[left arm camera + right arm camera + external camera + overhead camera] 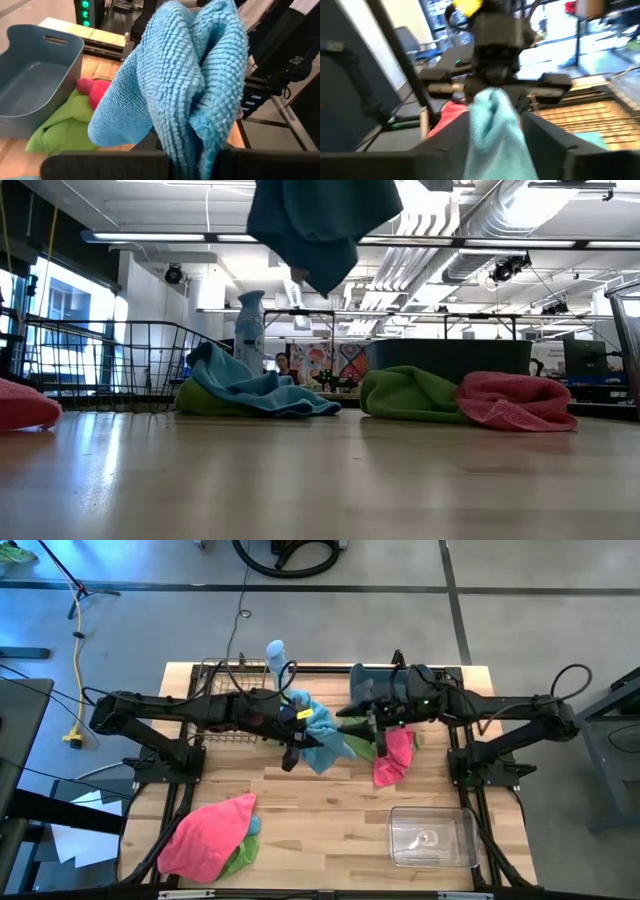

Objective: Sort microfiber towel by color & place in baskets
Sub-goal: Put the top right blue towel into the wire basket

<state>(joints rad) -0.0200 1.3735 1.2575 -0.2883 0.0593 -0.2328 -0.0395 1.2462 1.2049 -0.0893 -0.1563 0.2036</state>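
Observation:
A light blue microfiber towel point(322, 740) hangs in the air between both arms above the table's middle; the low view shows it lifted clear point(320, 220). My left gripper point(297, 740) is shut on it; my right gripper point(372, 730), on the opposite side, is opening. Below it, another blue towel point(255, 390) lies on a green one. A green towel point(405, 395) and a pink towel point(515, 400) lie beside it. The slate-blue tub point(372, 685) sits at the far edge under the right arm, with the wire basket point(225, 700) to its left. The clear bin point(432, 837) stands near right. My left gripper pinches the blue towel between its two fingers at a bunched fold point(192, 150), coming level from the table's left. The cloth bulges out past the fingers in several layers, clear of the table. My right gripper is opening at the same towel's opposite side point(495, 125), coming from the table's right, facing the left gripper.
A pile of pink point(210, 835), green point(240, 858) and a little blue cloth lies near the table's near left corner. A pale spray bottle point(275, 655) stands at the far edge by the wire basket. Bare wood shows in the near middle.

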